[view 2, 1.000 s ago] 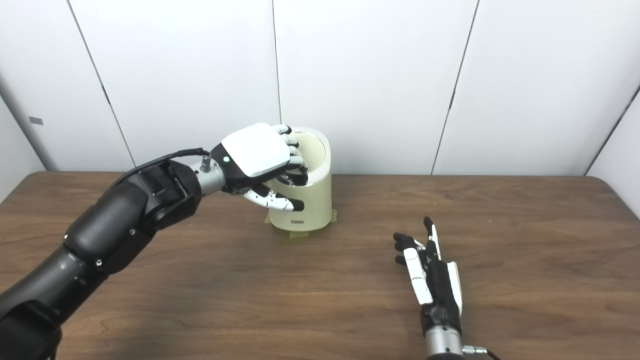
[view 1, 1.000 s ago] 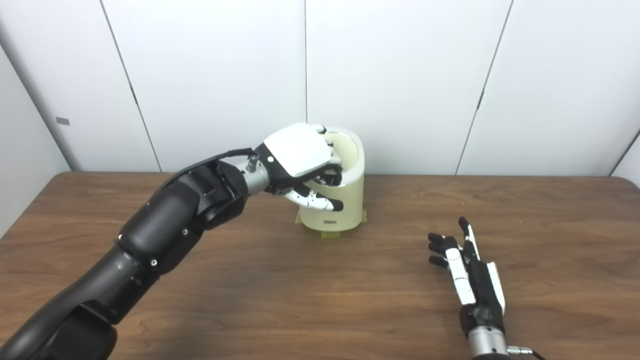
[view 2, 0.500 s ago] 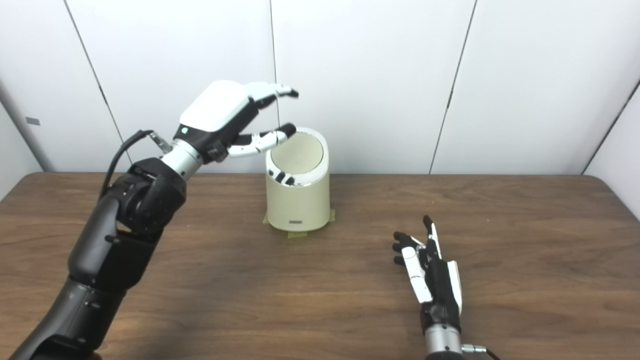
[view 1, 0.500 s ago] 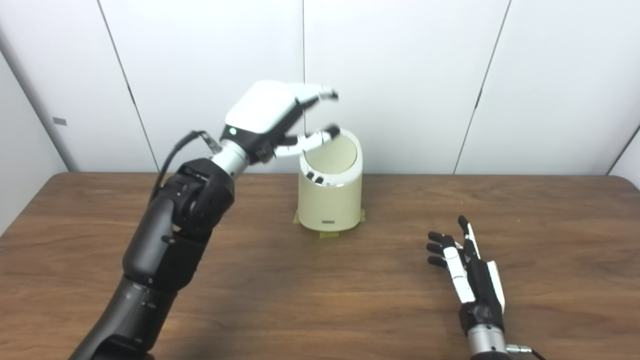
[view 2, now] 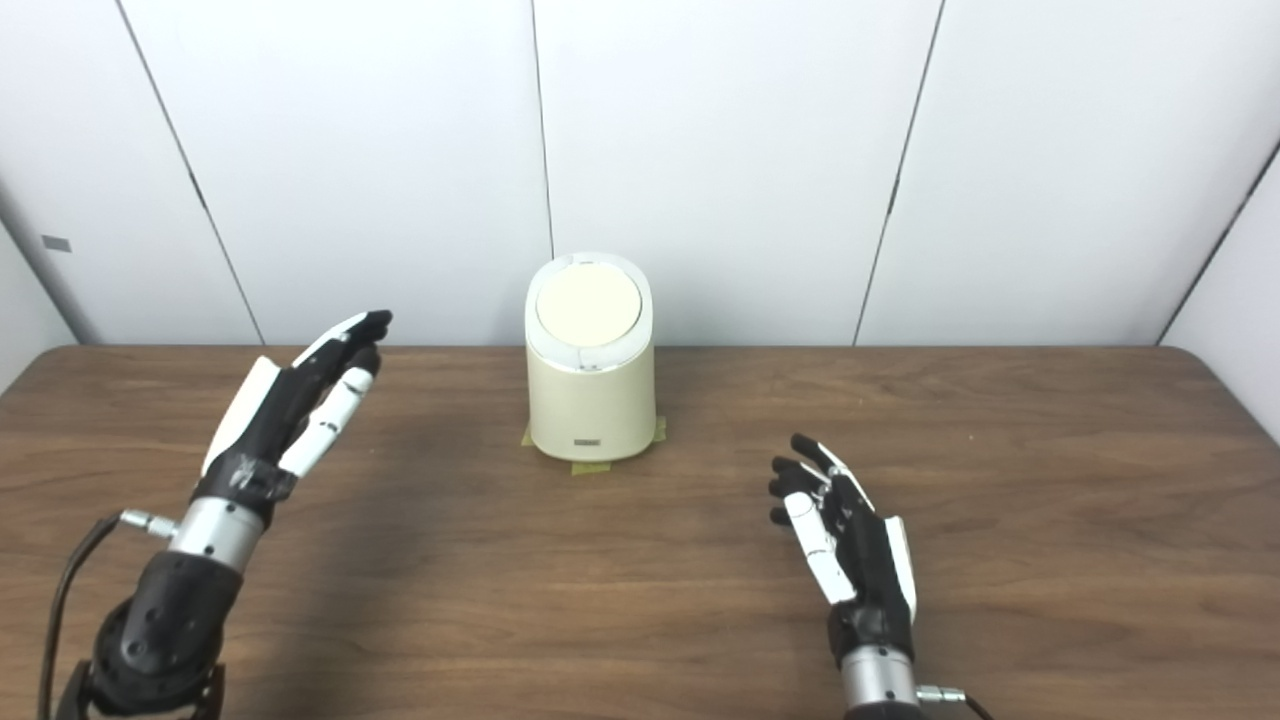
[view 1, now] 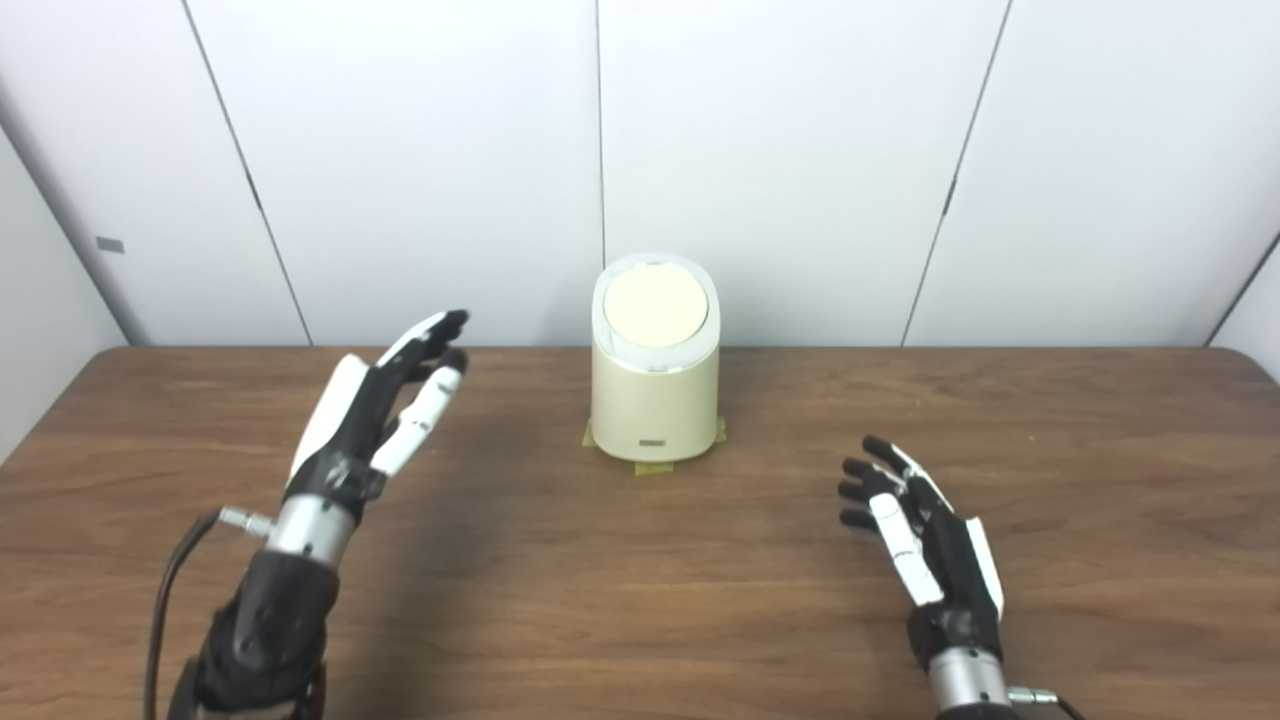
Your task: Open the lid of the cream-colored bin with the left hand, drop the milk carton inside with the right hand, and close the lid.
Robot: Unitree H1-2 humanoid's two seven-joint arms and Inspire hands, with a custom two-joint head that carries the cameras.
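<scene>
Cream-colored bin (view 1: pixel 655 385) stands upright near the far edge of the tabletop (view 1: pixel 640 600), about midway between the left and right edges, its long axis vertical. Its round lid (view 1: pixel 656 308) is shut and slopes down toward the near edge, facing up and toward the cameras. Bits of yellowish tape (view 1: pixel 655 466) show under its base. The left hand (view 1: pixel 375 415) is raised over the left part of the tabletop, well apart from the bin, with fingers stretched out, pointing toward the far edge, holding nothing. The right hand (view 1: pixel 925 545) lies low over the near right part, fingers spread and empty, pointing toward the far edge and slightly left.
</scene>
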